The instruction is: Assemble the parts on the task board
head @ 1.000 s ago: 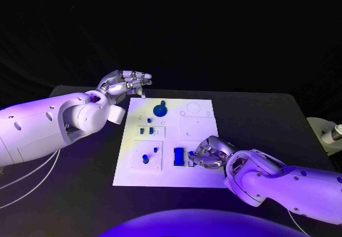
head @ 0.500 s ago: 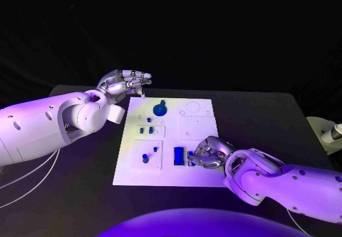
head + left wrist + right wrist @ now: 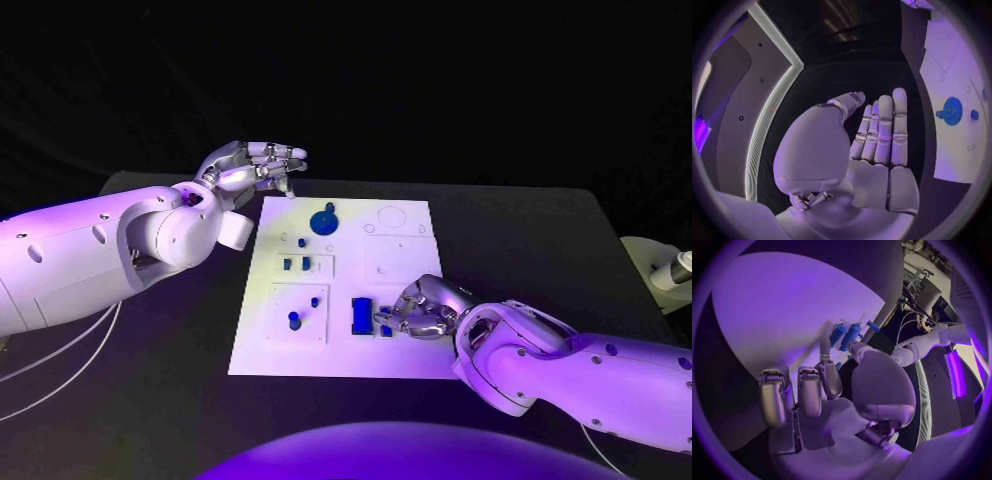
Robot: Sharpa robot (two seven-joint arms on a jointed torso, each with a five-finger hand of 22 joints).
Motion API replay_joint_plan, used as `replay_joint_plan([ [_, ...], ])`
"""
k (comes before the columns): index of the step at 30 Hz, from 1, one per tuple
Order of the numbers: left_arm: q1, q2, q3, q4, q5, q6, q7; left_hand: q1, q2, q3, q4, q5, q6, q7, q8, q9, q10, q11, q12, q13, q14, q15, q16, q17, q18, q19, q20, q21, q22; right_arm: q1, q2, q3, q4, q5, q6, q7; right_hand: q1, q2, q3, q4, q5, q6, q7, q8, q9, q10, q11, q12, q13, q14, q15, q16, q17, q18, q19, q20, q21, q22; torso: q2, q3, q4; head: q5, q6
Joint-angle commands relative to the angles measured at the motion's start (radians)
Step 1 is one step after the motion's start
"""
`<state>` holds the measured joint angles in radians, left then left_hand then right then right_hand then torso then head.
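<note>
The white task board point(image 3: 397, 255) lies mid-table. On it sit a round blue part point(image 3: 325, 222), small blue pegs point(image 3: 294, 265), further small pieces point(image 3: 294, 321) and a blue rectangular block point(image 3: 361, 315). My right hand point(image 3: 420, 310) hovers over the board's near right area, just right of the block. Its thumb and a finger are over a small blue part point(image 3: 845, 333) while the other fingers point(image 3: 809, 390) stay curled. My left hand point(image 3: 257, 166) hovers beyond the board's far left corner with its fingers point(image 3: 882, 130) straight and nothing in it. The round blue part point(image 3: 951, 111) lies on the board point(image 3: 954, 60) beside that hand.
The black table point(image 3: 548, 230) extends around the board on all sides. A white and silver object point(image 3: 666, 268) stands at the table's right edge. My left arm point(image 3: 101, 250) crosses the table's left side.
My right hand has shifted slightly toward the blue block, still at the small blue part. The left hand has stayed where it was.
</note>
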<state>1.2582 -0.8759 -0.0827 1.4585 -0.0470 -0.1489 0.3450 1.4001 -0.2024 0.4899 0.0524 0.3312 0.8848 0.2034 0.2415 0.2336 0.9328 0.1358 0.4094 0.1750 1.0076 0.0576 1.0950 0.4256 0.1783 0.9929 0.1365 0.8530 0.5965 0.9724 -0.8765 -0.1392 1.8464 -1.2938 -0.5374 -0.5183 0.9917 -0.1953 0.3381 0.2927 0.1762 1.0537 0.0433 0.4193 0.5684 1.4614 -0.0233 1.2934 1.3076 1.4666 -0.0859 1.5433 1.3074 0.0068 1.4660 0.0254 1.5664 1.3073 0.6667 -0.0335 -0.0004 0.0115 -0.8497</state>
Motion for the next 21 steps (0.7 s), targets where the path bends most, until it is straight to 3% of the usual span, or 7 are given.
replay_joint_plan([
  [1, 0.001, 0.001, 0.001, 0.003, 0.003, 0.015, 0.003, -0.003, 0.006, 0.006, 0.002, 0.004, -0.008, -0.001, 0.004, 0.001, -0.006, 0.001, 0.004, 0.001, -0.007, -0.001, 0.007, -0.001, 0.006, 0.000, 0.006, -0.001, 0.001, -0.001, -0.003, 0.000, 0.002, -0.024, 0.001, 0.008, 0.006, 0.006, -0.010, -0.003, -0.001, 0.000, 0.005, -0.004, 0.001, 0.012, -0.002, -0.005, 0.092, 0.089, -0.002, 0.001, 0.186, -0.005, 0.102, -0.006, -0.006, 0.261, 0.000, 0.0009, -0.0004, 0.001, 0.000],
  [11, 0.001, -0.002, 0.001, 0.004, 0.003, 0.016, 0.003, -0.003, 0.006, 0.006, 0.002, 0.004, -0.008, -0.001, 0.004, 0.001, -0.006, 0.001, 0.004, 0.001, -0.007, -0.001, 0.007, -0.001, 0.006, 0.000, 0.006, -0.001, 0.001, -0.001, -0.028, 0.000, 0.014, 0.000, 0.058, 0.068, 0.110, 0.003, -0.023, -0.016, 0.026, -0.001, 0.005, -0.007, -0.002, 0.015, -0.002, 0.001, 0.098, 0.090, -0.002, 0.002, 0.191, -0.006, 0.104, -0.007, 0.000, 0.262, 0.001, 0.0015, -0.0007, 0.004, 0.003],
  [21, 0.001, -0.004, 0.001, 0.004, 0.003, 0.016, 0.002, -0.003, 0.006, 0.006, 0.002, 0.004, -0.008, -0.001, 0.004, 0.001, -0.006, 0.001, 0.004, 0.001, -0.007, -0.001, 0.007, -0.001, 0.006, 0.000, 0.006, -0.001, 0.001, -0.005, -0.048, 0.000, 0.030, 0.006, 0.082, 0.095, 0.128, -0.004, -0.032, -0.015, 0.017, 0.000, 0.006, -0.008, -0.003, 0.015, -0.001, 0.001, 0.099, 0.091, -0.001, 0.003, 0.192, -0.006, 0.104, -0.006, 0.000, 0.262, 0.000, 0.0008, -0.0014, 0.005, 0.003],
])
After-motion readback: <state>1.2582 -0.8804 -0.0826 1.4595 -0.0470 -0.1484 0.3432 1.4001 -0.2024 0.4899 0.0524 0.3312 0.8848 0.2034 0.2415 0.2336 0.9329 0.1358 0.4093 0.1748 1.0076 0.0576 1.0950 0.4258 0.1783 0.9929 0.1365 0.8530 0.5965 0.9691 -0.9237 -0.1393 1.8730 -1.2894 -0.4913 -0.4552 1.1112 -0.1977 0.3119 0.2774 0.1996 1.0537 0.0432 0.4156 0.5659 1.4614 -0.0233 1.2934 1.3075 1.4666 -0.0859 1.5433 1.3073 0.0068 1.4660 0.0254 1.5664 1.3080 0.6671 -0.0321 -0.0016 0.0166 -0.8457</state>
